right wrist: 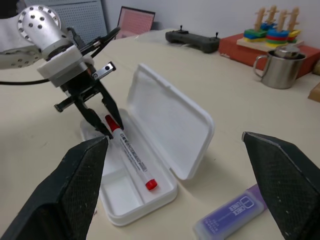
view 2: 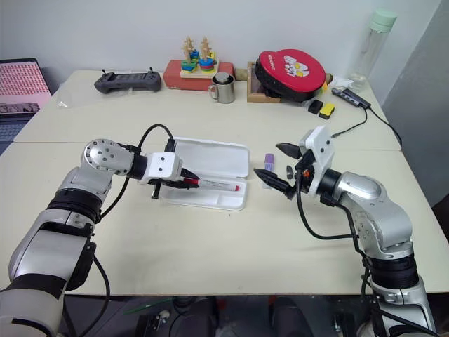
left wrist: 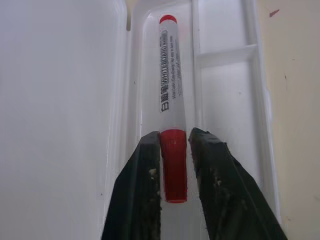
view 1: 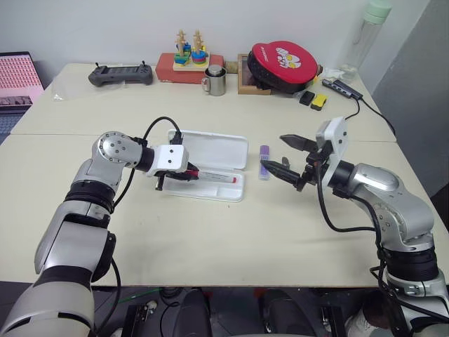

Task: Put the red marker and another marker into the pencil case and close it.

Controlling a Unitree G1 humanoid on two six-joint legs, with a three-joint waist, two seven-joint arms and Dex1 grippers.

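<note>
The pencil case (view 1: 210,149) lies open in the middle of the table, its lid raised on the far side. In its near tray lies the red marker (view 1: 214,177), its red cap toward my left gripper (view 1: 191,175). The left wrist view shows that gripper's fingers (left wrist: 145,165) standing open on either side of the cap (left wrist: 173,165), a thin gap on one side. The purple marker (view 1: 264,162) lies on the table just right of the case. Right of it, well above the table, my right gripper (view 1: 272,151) hovers wide open and empty, pointing toward the marker.
Along the table's far edge stand a game controller (view 1: 121,74), a red box with a stacking toy (view 1: 189,64), a metal mug (view 1: 215,81), a round red case (view 1: 283,63) and a bottle (view 1: 368,35). A cabled hub (view 1: 342,88) lies at the right.
</note>
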